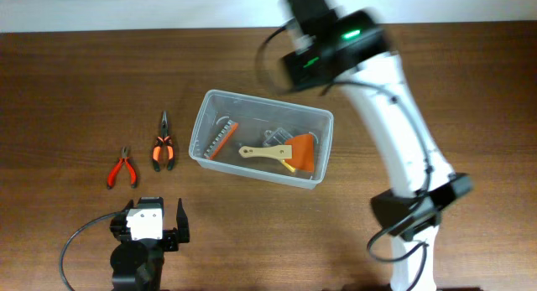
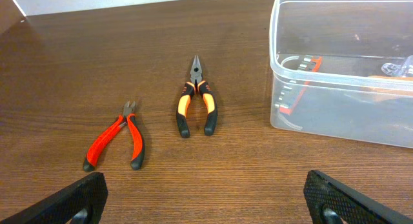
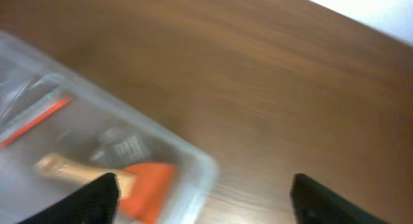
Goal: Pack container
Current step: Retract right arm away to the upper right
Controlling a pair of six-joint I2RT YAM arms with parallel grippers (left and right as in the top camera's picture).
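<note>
The container (image 1: 201, 127) is a clear plastic bin at the table's middle. Inside lie an orange scraper with a wooden handle (image 1: 289, 153), a small clear case of bits (image 1: 220, 140) and a metal piece (image 1: 273, 137). My right gripper (image 3: 216, 201) stands open and empty, blurred, above the bin's corner (image 3: 193, 166) and the bare wood beside it. Its wrist (image 1: 327, 48) hangs over the table behind the bin. My left gripper (image 2: 206, 201) stands wide open and empty near the front edge, facing two pliers and the bin's wall (image 2: 335, 121).
Orange-and-black long-nose pliers (image 1: 164, 144) and smaller red-handled cutters (image 1: 122, 168) lie on the wood left of the bin, apart from each other. In the left wrist view the pliers (image 2: 197, 104) and the cutters (image 2: 116, 143) lie ahead of the fingers.
</note>
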